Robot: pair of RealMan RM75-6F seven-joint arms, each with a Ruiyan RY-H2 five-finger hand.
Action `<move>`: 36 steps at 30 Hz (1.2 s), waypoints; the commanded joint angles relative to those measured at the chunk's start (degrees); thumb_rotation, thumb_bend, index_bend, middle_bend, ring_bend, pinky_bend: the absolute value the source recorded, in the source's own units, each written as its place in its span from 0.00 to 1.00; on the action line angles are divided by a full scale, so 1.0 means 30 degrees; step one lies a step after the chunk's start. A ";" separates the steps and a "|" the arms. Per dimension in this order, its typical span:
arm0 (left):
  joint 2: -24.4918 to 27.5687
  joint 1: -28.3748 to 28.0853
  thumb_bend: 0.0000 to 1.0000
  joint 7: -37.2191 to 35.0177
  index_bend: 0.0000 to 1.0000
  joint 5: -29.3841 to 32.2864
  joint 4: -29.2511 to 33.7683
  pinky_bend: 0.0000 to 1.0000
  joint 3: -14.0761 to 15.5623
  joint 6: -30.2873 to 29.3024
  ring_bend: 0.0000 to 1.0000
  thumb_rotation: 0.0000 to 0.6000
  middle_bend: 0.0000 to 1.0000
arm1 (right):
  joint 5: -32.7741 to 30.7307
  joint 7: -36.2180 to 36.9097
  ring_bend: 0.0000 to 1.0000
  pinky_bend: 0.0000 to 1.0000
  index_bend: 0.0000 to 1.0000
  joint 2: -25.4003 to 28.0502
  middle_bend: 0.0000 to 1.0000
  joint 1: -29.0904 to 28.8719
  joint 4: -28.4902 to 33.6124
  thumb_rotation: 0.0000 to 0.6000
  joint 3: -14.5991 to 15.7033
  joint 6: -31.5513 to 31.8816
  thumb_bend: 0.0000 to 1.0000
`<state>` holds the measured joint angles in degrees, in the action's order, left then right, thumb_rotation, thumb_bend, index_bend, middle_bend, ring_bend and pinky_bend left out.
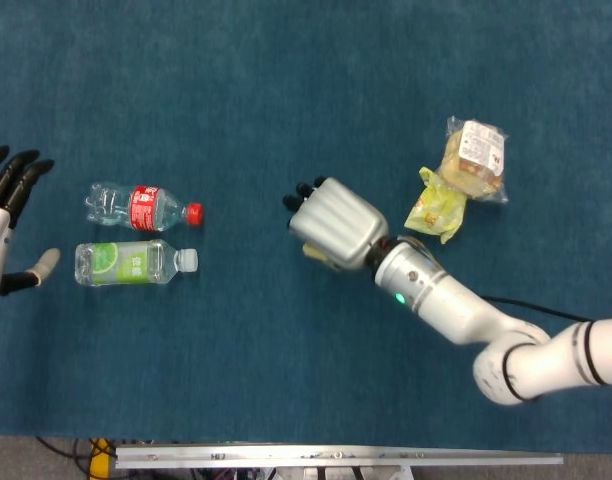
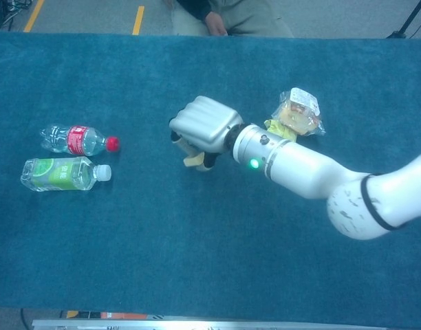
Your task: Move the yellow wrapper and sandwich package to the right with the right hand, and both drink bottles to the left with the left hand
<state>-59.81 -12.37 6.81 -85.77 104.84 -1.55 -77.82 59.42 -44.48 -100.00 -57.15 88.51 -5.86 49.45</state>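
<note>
Right hand point(image 1: 333, 223) – smooth grey shell, fingers curled, small tan block held | left hand point(image 1: 6, 228) spread apart | crinkly yellow wrapper point(image 1: 436, 207) touching sandwich package point(image 1: 473, 158) | two clear bottles point(image 1: 135, 233) laid left

**Inspector:** Your right hand point(image 1: 334, 224) has a ribbed silver-grey back shell, black fingers point(image 1: 302, 190) and a pale tan thumb tip. Its wrist is a silver cylinder with one green light lit.

**Operator:** And the arm?

**Inspector:** Your right arm point(image 2: 334, 191) is glossy white, rounded at the joints, with black rings; a thin black cable runs beside it. Your left hand point(image 1: 8, 225) shows black fingers, a silver-grey body and a tan-tipped thumb.
</note>
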 commanded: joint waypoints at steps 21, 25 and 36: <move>-0.0121 -0.0071 0.23 0.0321 0.12 -0.0057 0.0184 0.18 0.0037 0.0167 0.03 1.00 0.11 | 0.2100 -0.0281 0.28 0.43 0.31 0.1548 0.31 0.0310 0.2903 1.00 0.2078 -0.0095 0.00; -0.0111 -0.0081 0.23 0.0278 0.12 -0.0076 0.0167 0.18 0.0017 0.0154 0.03 1.00 0.11 | 0.1656 -0.0156 0.28 0.43 0.30 0.1559 0.31 0.0403 0.2639 1.00 0.1554 0.0344 0.00; -0.0028 -0.0022 0.23 0.0123 0.12 -0.0137 0.0131 0.18 0.0053 0.0080 0.03 1.00 0.11 | -0.1986 -0.0999 0.28 0.43 0.36 -0.0162 0.31 -0.0295 -0.0598 1.00 -0.0326 0.0539 0.00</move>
<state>-59.89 -12.43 7.18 -86.18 105.24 -1.39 -77.59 55.79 -46.45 -98.86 -57.04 89.04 -5.55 51.48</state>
